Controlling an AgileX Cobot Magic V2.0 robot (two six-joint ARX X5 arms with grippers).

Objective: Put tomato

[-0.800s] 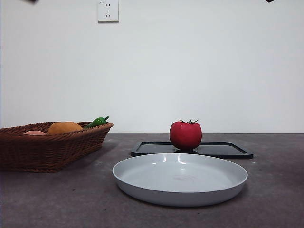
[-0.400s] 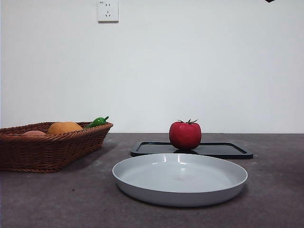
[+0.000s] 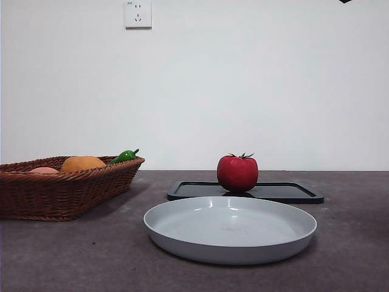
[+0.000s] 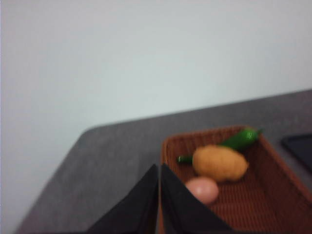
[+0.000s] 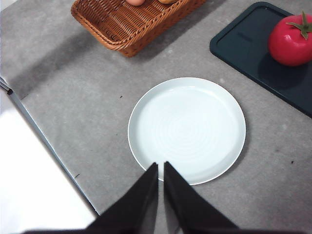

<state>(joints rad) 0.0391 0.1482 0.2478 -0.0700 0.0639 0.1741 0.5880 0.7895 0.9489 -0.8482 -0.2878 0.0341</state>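
One tomato [image 3: 237, 173] is seen resting on a black tray [image 3: 285, 192], with both grippers held away from it.

The tomato sits upright, stem up, on the tray just behind the pale plate [image 3: 230, 228], which is bare and lies in front of the tray on the grey table [image 3: 73, 255]. Well to the side of the plate, a wicker basket [image 3: 61, 188] is found holding an orange fruit [image 3: 83, 163], a pinkish fruit [image 3: 44, 171] and a green pepper [image 3: 124, 156]. The left gripper [image 4: 159, 170] is moving, short of the basket, its jaws pressed together with nothing between them. The right gripper [image 5: 161, 168] is held high, short of the plate, its jaws likewise closed and gripping nothing.
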